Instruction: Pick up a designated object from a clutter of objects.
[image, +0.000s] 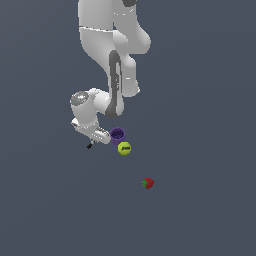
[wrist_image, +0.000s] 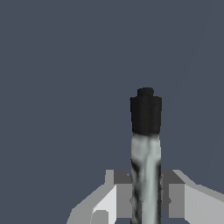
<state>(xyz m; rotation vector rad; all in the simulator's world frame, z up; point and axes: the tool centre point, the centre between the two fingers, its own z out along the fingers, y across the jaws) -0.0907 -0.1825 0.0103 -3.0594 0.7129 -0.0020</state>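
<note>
Stick tool: shaft runs off the wrist view's edge, far end seen; only a dark speck in the exterior view. Gripper: fingers too small to separate there; wrist view crops both. Arm base cut by the exterior frame. Purple cup beside the gripper.
</note>
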